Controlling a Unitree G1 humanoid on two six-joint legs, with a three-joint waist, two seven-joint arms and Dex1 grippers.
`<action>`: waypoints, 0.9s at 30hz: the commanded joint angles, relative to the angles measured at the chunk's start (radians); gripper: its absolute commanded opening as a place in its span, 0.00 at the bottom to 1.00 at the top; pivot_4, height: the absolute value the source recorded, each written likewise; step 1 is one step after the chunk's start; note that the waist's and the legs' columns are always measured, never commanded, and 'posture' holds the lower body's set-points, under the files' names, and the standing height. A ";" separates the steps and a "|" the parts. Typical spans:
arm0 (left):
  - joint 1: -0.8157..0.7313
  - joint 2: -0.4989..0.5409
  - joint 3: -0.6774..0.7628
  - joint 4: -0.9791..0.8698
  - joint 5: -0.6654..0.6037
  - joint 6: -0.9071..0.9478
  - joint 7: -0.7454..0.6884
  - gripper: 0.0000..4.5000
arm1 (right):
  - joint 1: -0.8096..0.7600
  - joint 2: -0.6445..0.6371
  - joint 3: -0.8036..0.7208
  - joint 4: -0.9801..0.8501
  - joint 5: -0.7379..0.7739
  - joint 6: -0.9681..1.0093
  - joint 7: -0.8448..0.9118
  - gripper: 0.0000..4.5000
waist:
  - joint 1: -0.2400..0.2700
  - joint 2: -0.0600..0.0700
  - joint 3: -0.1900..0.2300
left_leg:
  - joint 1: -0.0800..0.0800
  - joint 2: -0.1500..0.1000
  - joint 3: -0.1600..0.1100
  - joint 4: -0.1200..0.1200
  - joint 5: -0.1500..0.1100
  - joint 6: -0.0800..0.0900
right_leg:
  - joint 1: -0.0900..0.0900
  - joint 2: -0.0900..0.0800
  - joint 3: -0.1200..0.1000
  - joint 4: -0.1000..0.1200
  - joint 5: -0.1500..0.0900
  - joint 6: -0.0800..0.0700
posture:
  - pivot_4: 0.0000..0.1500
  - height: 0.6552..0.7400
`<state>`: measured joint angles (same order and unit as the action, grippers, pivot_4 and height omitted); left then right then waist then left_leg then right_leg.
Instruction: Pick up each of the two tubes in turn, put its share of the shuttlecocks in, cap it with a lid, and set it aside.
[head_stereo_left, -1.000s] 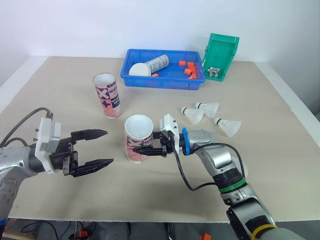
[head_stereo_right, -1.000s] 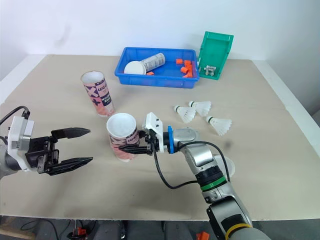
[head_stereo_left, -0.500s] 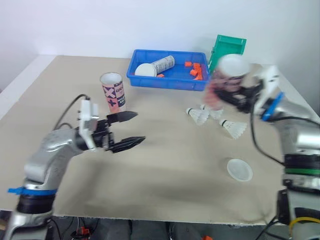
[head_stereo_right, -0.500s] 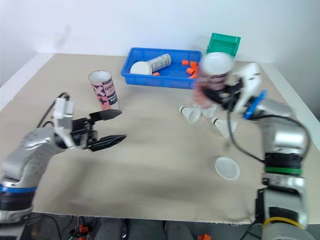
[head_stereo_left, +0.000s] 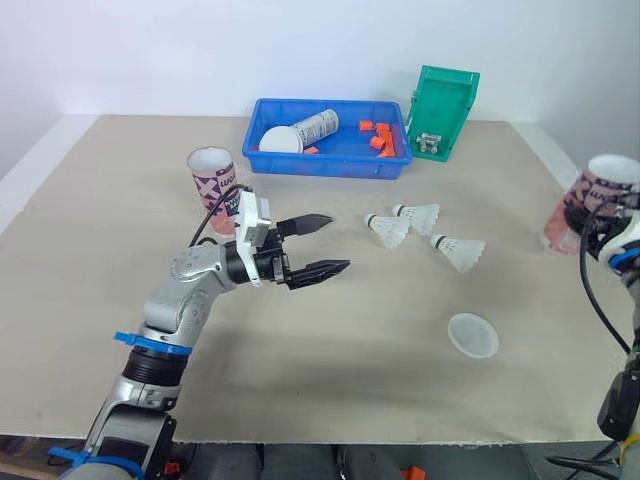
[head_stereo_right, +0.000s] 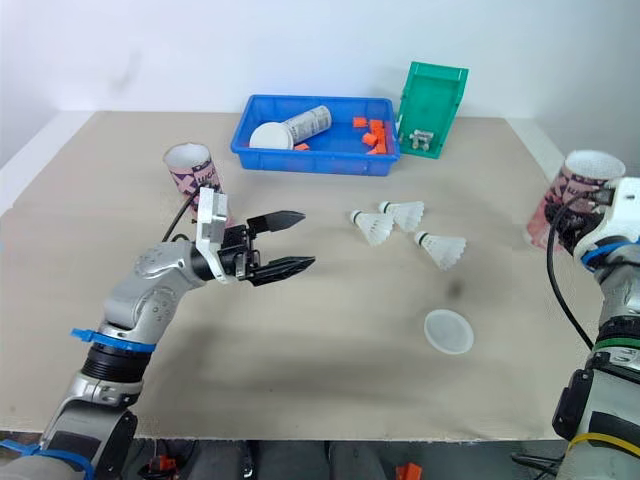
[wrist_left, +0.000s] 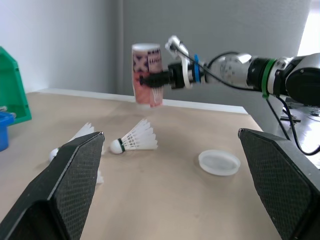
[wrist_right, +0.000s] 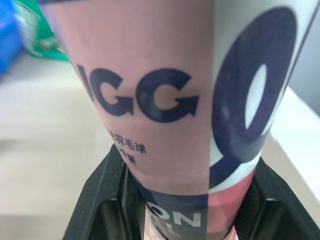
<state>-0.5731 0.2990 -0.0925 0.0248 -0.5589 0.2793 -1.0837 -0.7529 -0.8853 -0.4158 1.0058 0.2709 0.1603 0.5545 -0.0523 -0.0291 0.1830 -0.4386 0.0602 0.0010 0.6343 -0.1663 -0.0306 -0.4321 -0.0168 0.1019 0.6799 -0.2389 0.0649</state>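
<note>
My right gripper (wrist_left: 159, 79) is shut on a pink and white tube (head_stereo_left: 588, 205), holding it upright and capped at the table's far right edge. A second tube (head_stereo_left: 212, 176) stands upright at the left. My left gripper (head_stereo_left: 338, 242) is open and empty near the table's middle, pointing toward three shuttlecocks (head_stereo_left: 385, 229) (head_stereo_left: 416, 213) (head_stereo_left: 460, 251) lying right of centre. A translucent lid (head_stereo_left: 473, 335) lies flat on the table in front of the shuttlecocks. In the right wrist view the tube (wrist_right: 165, 100) sits between both black fingers (wrist_right: 102, 200).
A blue tray (head_stereo_left: 262, 162) at the back holds a lying tube (head_stereo_left: 316, 127), a white lid (head_stereo_left: 281, 139) and orange bits. A green bin (head_stereo_left: 443, 110) stands right of it. The table edge runs just past the held tube.
My right arm carried the tube from the front middle of the table, up and across, to the far right edge. My left arm swung in toward the centre, staying open.
</note>
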 joint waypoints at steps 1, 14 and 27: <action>-0.030 -0.004 0.000 0.001 0.009 -0.023 -0.018 1.00 | -0.048 -0.010 -0.042 0.053 0.029 -0.047 -0.005 0.44 | -0.001 0.000 0.000 | 0.000 -0.001 0.000 0.000 0.000 0.000 | 0.000 0.000 0.001 0.000 0.000 0.001 | 1.00 0.62; -0.010 -0.002 0.013 -0.016 0.008 -0.022 -0.014 1.00 | -0.013 -0.002 -0.060 0.145 0.052 -0.015 0.019 0.86 | -0.002 0.000 0.000 | 0.001 -0.008 -0.002 0.002 0.002 0.003 | 0.008 0.000 0.009 -0.004 -0.002 0.002 | 1.00 0.62; 0.023 0.003 0.042 -0.037 -0.019 -0.009 -0.009 1.00 | 0.168 -0.104 0.025 0.007 -0.017 0.083 0.157 1.00 | -0.002 0.001 0.000 | 0.001 -0.010 -0.002 0.002 0.002 0.003 | 0.009 -0.001 0.009 -0.005 -0.001 0.007 | 1.00 0.62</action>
<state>-0.5519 0.2941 -0.0767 0.0283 -0.5552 0.2712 -1.0901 -0.5982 -0.9292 -0.3921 1.0741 0.2641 0.2363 0.6822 -0.0542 -0.0281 0.1830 -0.4377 0.0505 -0.0011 0.6358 -0.1644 -0.0275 -0.4233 -0.0179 0.1113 0.6752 -0.2401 0.0722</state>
